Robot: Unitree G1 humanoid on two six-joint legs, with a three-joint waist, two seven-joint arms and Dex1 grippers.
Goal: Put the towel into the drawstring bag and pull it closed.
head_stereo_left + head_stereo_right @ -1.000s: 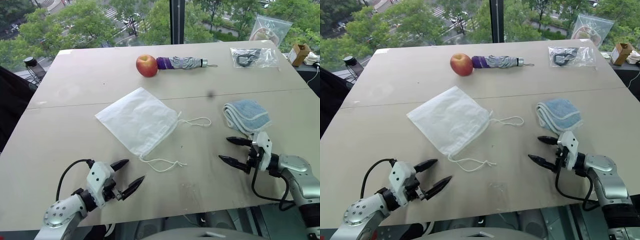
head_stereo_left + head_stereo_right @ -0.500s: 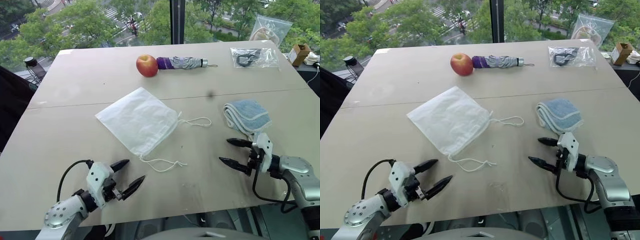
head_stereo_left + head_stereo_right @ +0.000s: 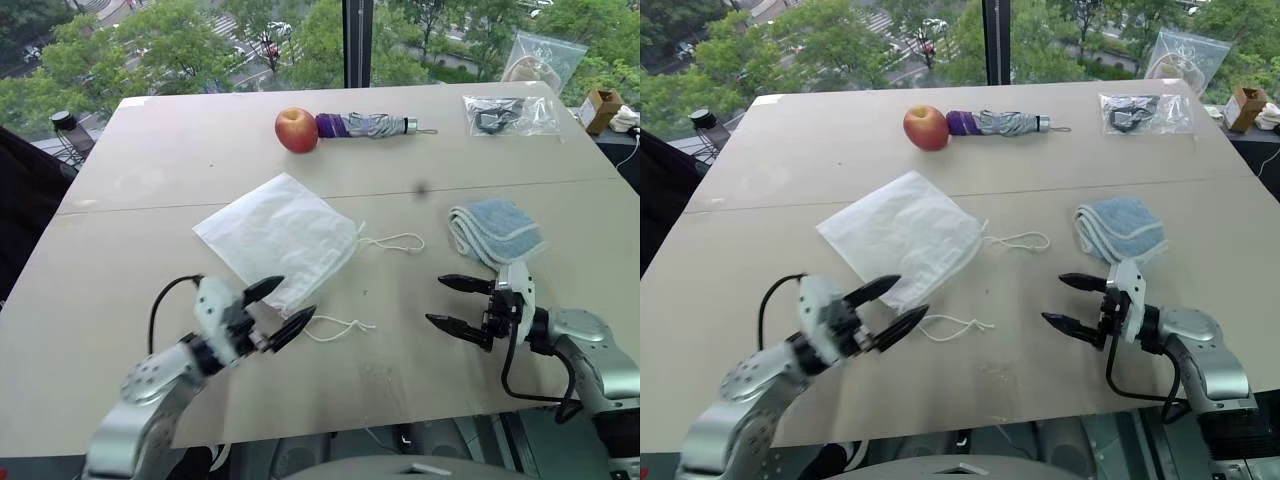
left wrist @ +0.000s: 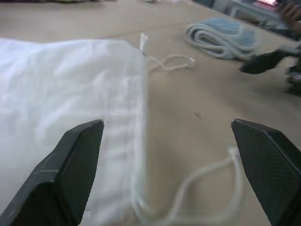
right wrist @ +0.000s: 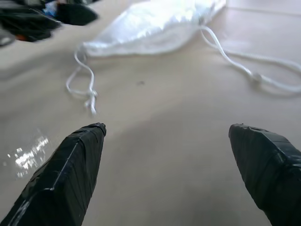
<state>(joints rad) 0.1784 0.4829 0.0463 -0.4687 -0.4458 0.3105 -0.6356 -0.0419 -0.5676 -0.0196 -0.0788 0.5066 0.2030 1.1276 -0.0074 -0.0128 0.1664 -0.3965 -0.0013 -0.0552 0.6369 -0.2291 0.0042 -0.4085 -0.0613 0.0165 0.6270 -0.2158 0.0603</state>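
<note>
The white drawstring bag (image 3: 278, 237) lies flat mid-table, its cords (image 3: 390, 242) trailing to the right and toward the front. The light-blue towel (image 3: 495, 230) sits folded at the right. My left gripper (image 3: 284, 307) hovers open at the bag's near corner, beside the front cord (image 3: 340, 325); in the left wrist view the bag (image 4: 66, 94) lies between its fingertips. My right gripper (image 3: 448, 303) stands open just in front of the towel, pointing left toward the bag (image 5: 155, 26), nothing between its fingers.
A red apple (image 3: 296, 130) and a folded grey-and-purple umbrella (image 3: 365, 125) lie at the table's far side. Clear plastic bags (image 3: 508, 114) sit at the far right corner, a small box (image 3: 600, 106) beyond the edge. Bare tabletop (image 3: 400, 340) lies between the grippers.
My left gripper has moved forward, right and up to the bag's near corner. My right gripper has shifted slightly left. Bag and towel have not moved.
</note>
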